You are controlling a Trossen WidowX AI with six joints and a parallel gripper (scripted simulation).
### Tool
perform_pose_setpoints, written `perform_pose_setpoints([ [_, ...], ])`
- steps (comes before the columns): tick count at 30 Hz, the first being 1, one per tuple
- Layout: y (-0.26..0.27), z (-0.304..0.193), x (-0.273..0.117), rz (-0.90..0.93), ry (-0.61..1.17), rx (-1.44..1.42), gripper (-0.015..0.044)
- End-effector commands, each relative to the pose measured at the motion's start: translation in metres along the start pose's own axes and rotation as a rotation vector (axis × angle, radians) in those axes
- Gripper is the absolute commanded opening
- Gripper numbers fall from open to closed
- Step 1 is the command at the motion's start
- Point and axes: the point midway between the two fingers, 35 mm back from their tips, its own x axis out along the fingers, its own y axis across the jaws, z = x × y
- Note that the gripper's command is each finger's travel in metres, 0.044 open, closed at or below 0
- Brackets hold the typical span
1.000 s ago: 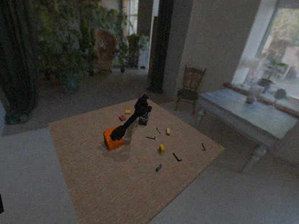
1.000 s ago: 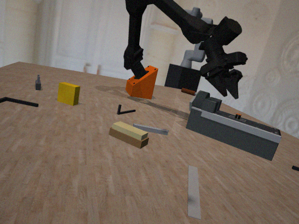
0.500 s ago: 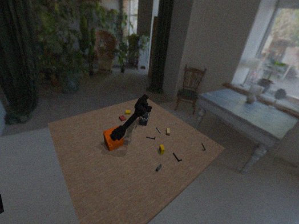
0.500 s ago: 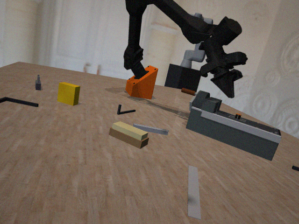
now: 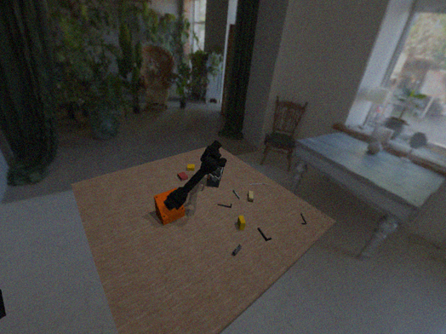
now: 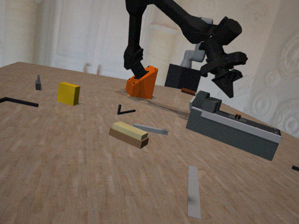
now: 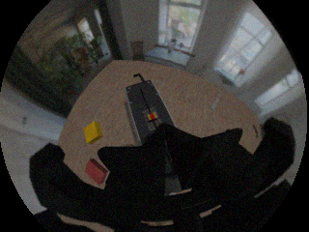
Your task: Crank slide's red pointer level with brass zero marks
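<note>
My pincer [image 5: 221,163] [image 6: 231,95] [image 7: 162,126] is pressed together on nothing, above the machine [image 5: 212,182] [image 6: 231,136] [image 7: 137,101], probably to nudge rather than grip. In the exterior view, the brown handle [image 6: 188,91] sits towards nine o'clock from my tips, untouched; in the wrist view, the red pointer [image 7: 153,116] lies near eleven.

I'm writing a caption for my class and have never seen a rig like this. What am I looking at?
One black robot arm on an orange base. The first picture looks down from high up, the second from beside the table, the third from the arm's wrist. Its hand is shut, holding nothing, above a grey machine with a brown handle. Around lie a yellow block, a red block and three black bent rods.
</note>
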Motion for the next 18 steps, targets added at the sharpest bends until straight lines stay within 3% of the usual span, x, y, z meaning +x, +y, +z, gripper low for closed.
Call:
perform_pose_setpoints([
  [1, -0.0001, 0.0000, 0.0000, 0.000, 0.000, 0.000, 0.0000],
  [3, -0.0001, 0.0000, 0.0000, 0.000, 0.000, 0.000, 0.0000],
  [18, -0.0001, 0.0000, 0.0000, 0.000, 0.000, 0.000, 0.0394],
])
